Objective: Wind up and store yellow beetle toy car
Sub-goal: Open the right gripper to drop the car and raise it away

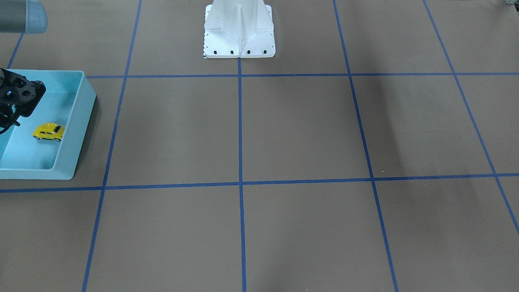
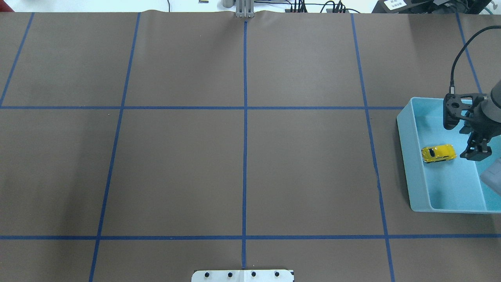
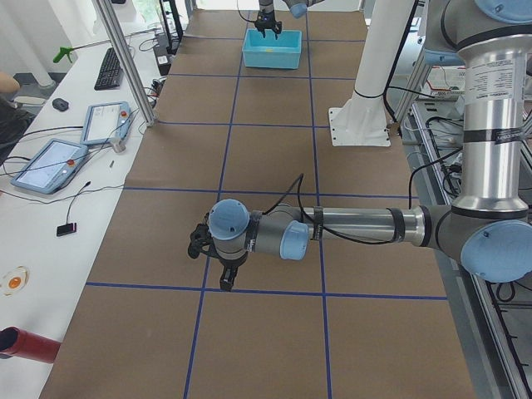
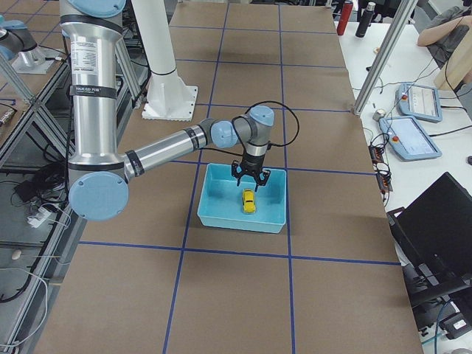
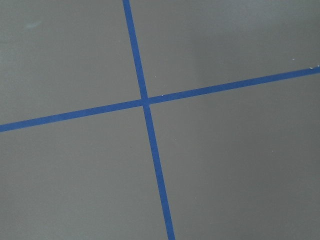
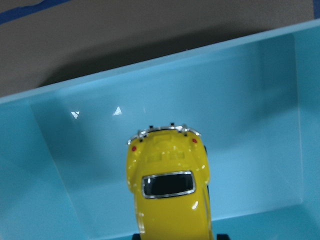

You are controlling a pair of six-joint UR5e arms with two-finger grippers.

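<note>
The yellow beetle toy car [image 2: 438,152] is in the air, dropping into the light blue bin [image 2: 404,133] at the table's right end. It also shows in the front view [image 1: 49,132], the right side view [image 4: 248,200] and the right wrist view [image 6: 169,190]. My right gripper [image 2: 475,153] hangs open and empty above the bin, over the car and not touching it. It shows in the front view [image 1: 10,117] too. My left gripper [image 3: 220,268] hovers low over the table far from the bin. I cannot tell whether it is open or shut.
The white robot base [image 1: 239,30] stands at the table's middle edge. Blue tape lines [image 5: 145,102] grid the brown table. The bin's walls [image 6: 150,95] surround the car. Operator desks with tablets [image 3: 50,162] lie beyond the table's far side.
</note>
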